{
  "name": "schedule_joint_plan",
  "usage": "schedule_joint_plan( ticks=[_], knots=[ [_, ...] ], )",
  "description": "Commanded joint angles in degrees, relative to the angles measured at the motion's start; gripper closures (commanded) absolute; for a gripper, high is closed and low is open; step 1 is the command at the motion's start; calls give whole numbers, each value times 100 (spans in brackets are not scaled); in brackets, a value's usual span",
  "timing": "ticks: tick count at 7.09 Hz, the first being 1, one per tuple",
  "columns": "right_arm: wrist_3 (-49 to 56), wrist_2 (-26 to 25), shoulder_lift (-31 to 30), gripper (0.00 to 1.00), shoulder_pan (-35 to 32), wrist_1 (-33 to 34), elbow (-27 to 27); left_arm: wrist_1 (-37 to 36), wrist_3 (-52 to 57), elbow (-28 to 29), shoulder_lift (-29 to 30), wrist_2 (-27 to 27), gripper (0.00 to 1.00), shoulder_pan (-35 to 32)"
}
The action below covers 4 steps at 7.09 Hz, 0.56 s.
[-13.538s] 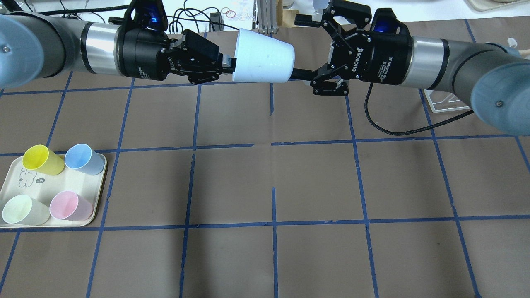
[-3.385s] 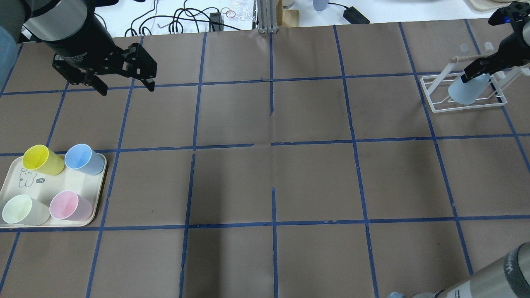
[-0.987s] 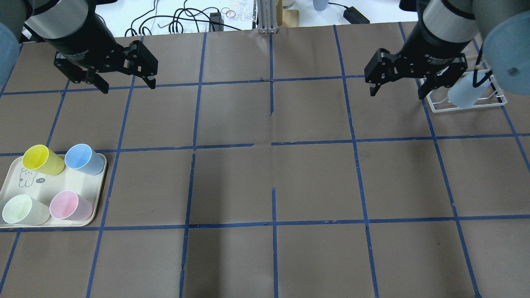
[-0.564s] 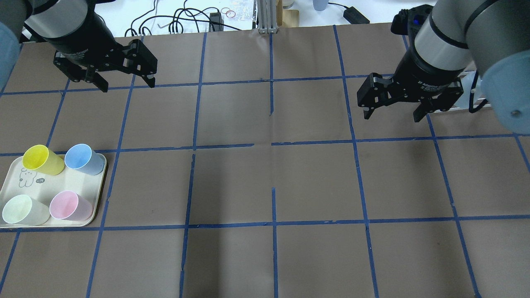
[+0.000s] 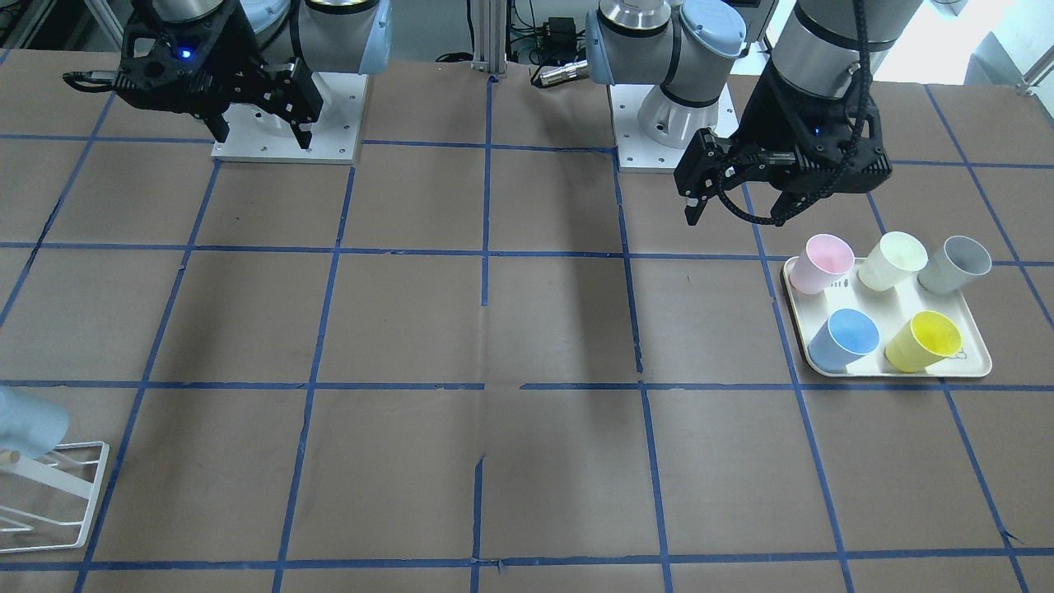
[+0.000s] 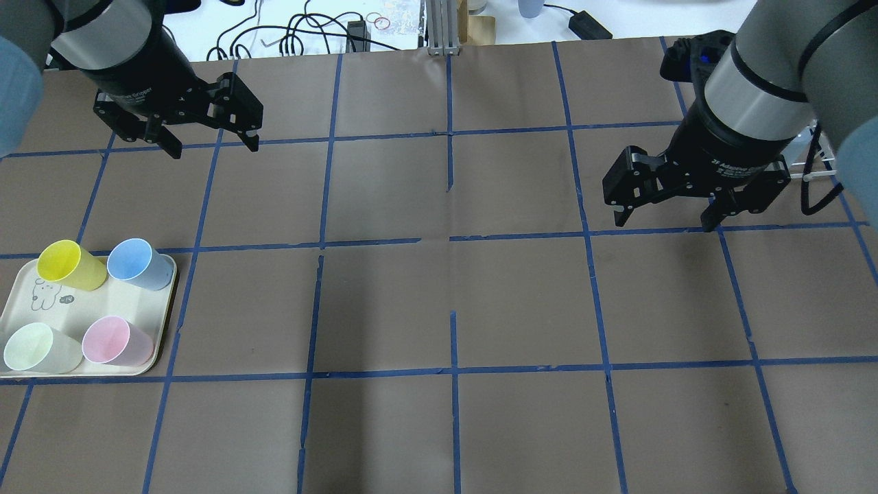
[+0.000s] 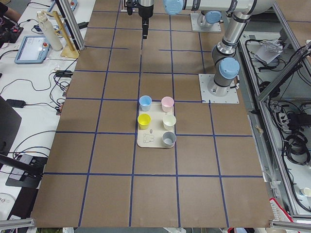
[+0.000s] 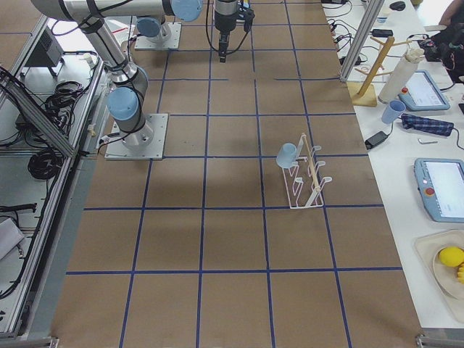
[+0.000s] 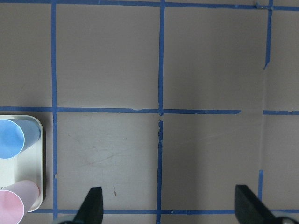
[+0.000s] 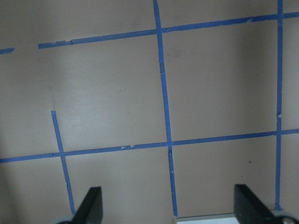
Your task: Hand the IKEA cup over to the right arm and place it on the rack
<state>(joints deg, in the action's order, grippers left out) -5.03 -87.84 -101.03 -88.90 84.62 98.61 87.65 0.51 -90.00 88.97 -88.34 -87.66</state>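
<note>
The IKEA cup [image 8: 288,154], pale grey-blue, hangs tilted on a rod of the white wire rack [image 8: 308,181]. Cup [image 5: 29,424] and rack [image 5: 58,494] also show at the front-facing view's lower left edge. In the overhead view my right arm hides the cup and most of the rack. My right gripper [image 6: 663,225] is open and empty, above the table, apart from the rack. It also shows in the front-facing view [image 5: 265,142]. My left gripper [image 6: 215,151] is open and empty, above the table behind the tray. It also shows in the front-facing view [image 5: 735,221].
A cream tray [image 6: 68,319] near my left side holds a yellow cup [image 6: 68,264], a deeper blue cup [image 6: 137,264], a pink cup [image 6: 115,341], a pale green cup [image 6: 38,348] and a grey cup [image 5: 955,263]. Blue tape lines cross the brown table.
My right gripper has let go of the cup, left it on the rack, and drawn back towards my base with open jaws. My left gripper has opened and moved left and down.
</note>
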Motion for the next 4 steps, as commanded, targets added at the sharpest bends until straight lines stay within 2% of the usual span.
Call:
schedule_joint_plan(
  ticks=[1,4],
  knots=[
    [-33,-14,-5,0,40,11,26,-11,-24,-123,-37,36,0,-15],
    [-33,-32,-5,0,66,11,18,-20,11,-115,-37,-34,0,-94]
  ],
)
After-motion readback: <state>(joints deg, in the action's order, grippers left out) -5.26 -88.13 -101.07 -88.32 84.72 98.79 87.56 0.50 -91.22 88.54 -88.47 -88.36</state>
